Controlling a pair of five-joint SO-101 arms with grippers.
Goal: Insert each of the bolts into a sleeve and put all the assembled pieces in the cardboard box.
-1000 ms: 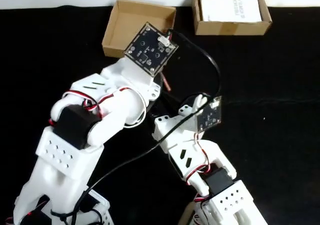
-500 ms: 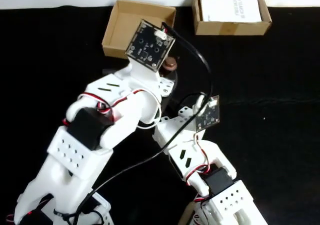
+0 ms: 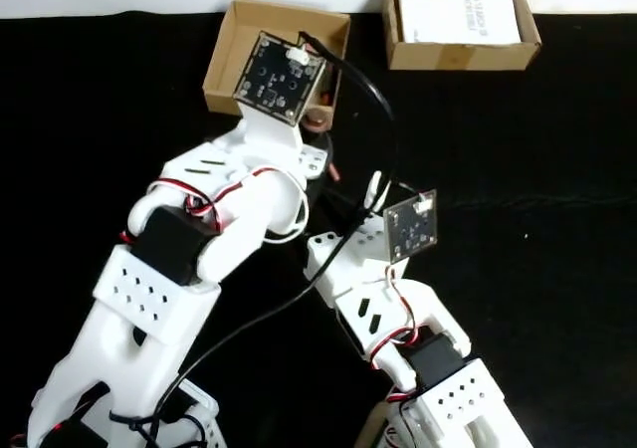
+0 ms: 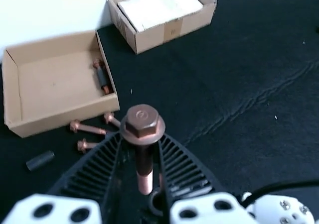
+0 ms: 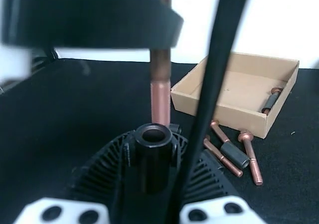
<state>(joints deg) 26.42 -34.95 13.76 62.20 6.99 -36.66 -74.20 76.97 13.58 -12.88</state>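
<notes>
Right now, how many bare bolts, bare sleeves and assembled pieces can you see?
Bare bolts: 4 (held bolt, three loose bolts)
Bare sleeves: 4 (held sleeve, three loose sleeves)
Assembled piece in cardboard box: 1
Total: 9

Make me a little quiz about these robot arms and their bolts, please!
1. True or false: the black tube-shaped sleeve sits in the left gripper.
2. How many finished bolt-and-sleeve pairs lie in the open brown cardboard box? A none, B one, C four.
3. Fill in: the left gripper holds a copper hex-head ____.
Key: 1 false, the right gripper holds it; 2 B, one assembled piece; 3 bolt.
</notes>
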